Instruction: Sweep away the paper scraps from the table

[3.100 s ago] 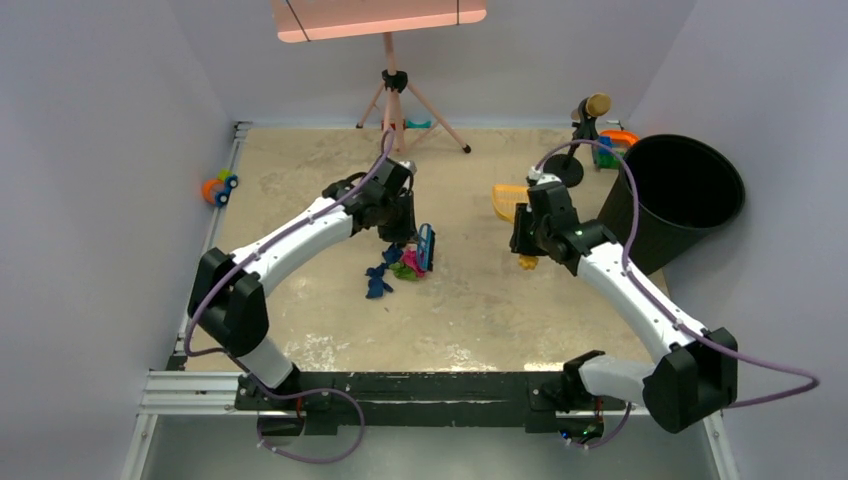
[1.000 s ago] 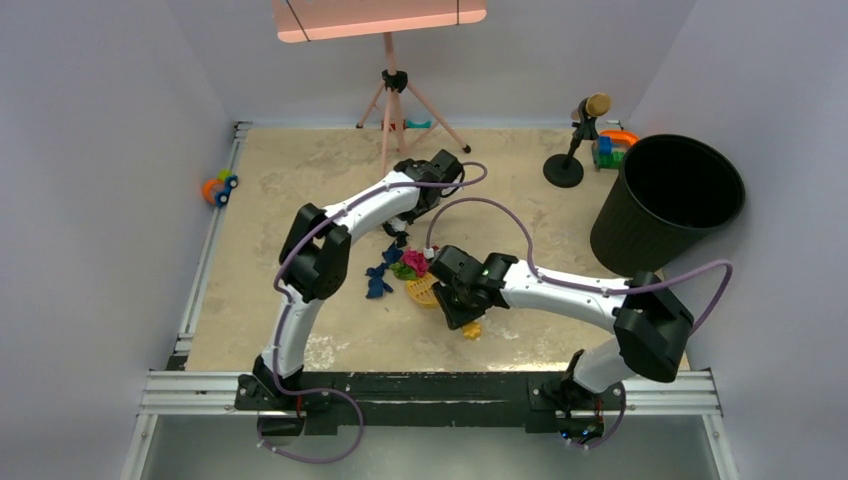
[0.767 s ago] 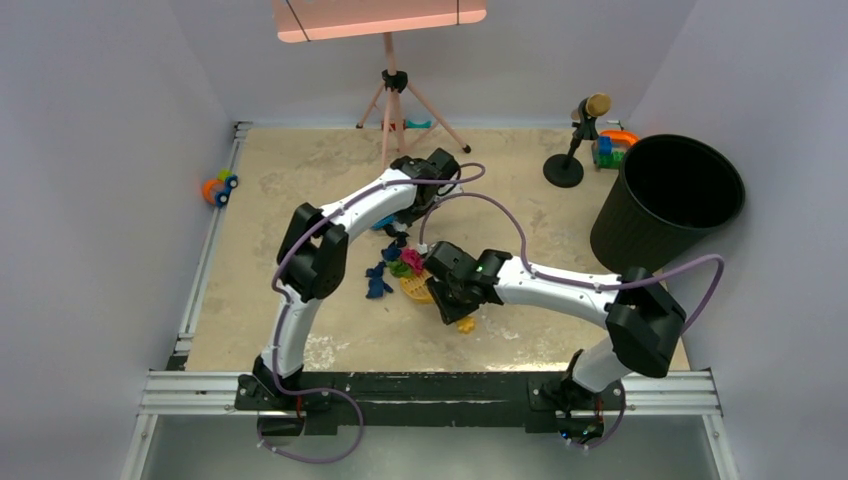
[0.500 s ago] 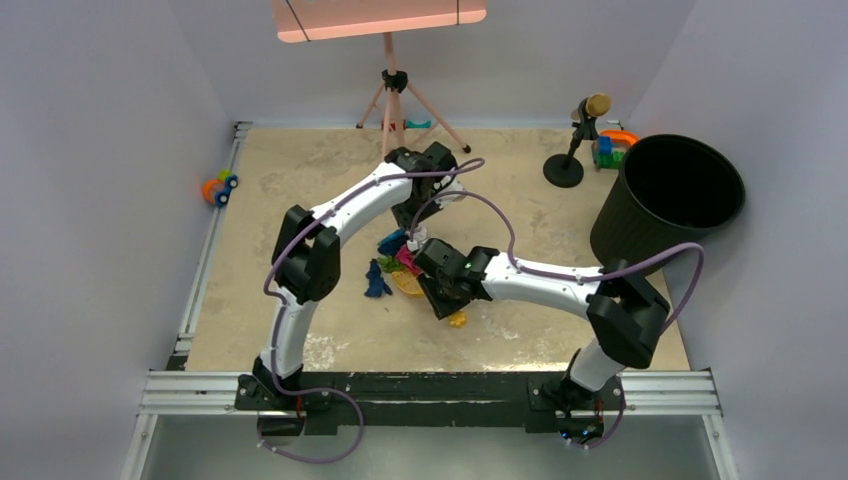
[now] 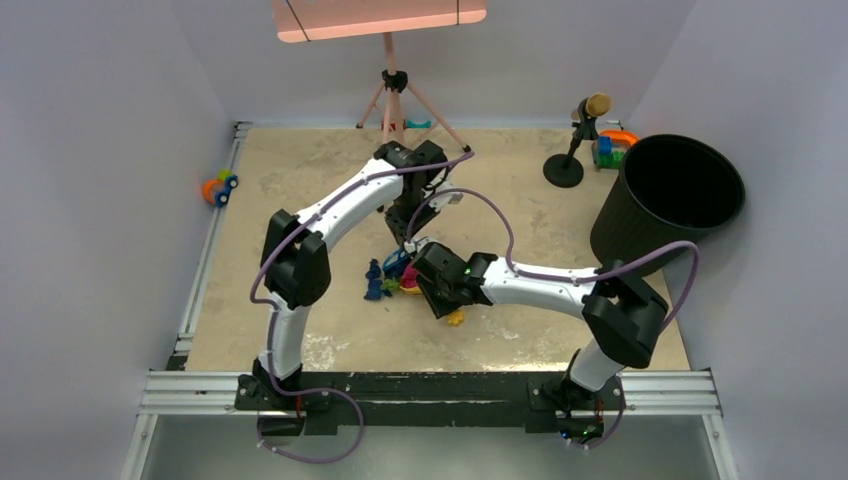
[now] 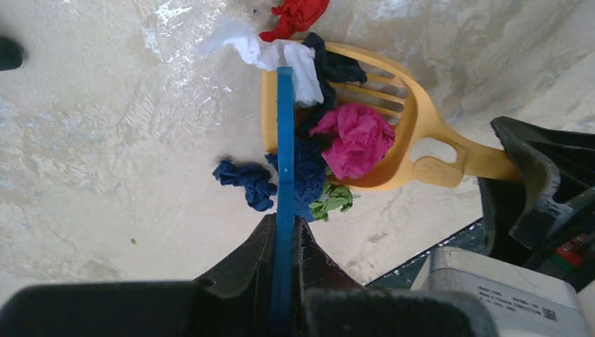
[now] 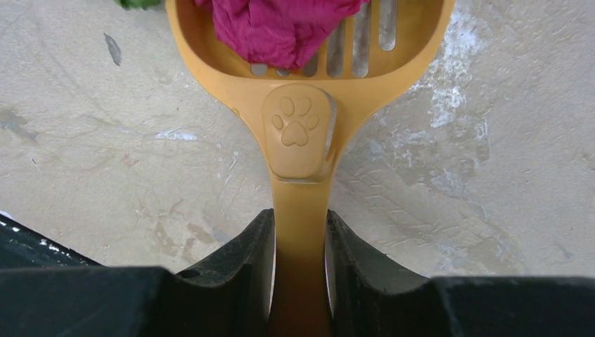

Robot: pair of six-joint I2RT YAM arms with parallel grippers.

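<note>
Since three seconds back, the right arm had swung the yellow dustpan [image 6: 414, 133] over from the bin side to the middle of the table [image 5: 300, 180]. The left arm had brought the blue brush [image 6: 284, 140] down against the pile.

The left gripper [image 6: 284, 228] was pinched tight on the brush, seen edge-on along the pan's open mouth. The right gripper [image 7: 298, 217] was clamped on the dustpan handle.

Counting the paper scraps [image 5: 385, 280] from the left wrist cam, I got seven:
- one magenta wad [image 6: 354, 137], sitting in the pan
- one black wad [image 6: 333, 67], on the pan's slots
- one white wad [image 6: 259, 49] at the pan's far corner (might've been two bits, couldn't tell)
- one red wad [image 6: 295, 14], past it on the table
- two dark blue wads [image 6: 245, 182], one loose left of the brush and one touching it
- one green wad [image 6: 330, 200], just outside the pan rim

One brush, one pan, one black bin [image 5: 670, 200] well off to the right.

The only marking was a paw print [image 7: 298, 130] moulded into the handle. A white sticker [image 6: 505, 295] on the right arm had print too small to read.
</note>
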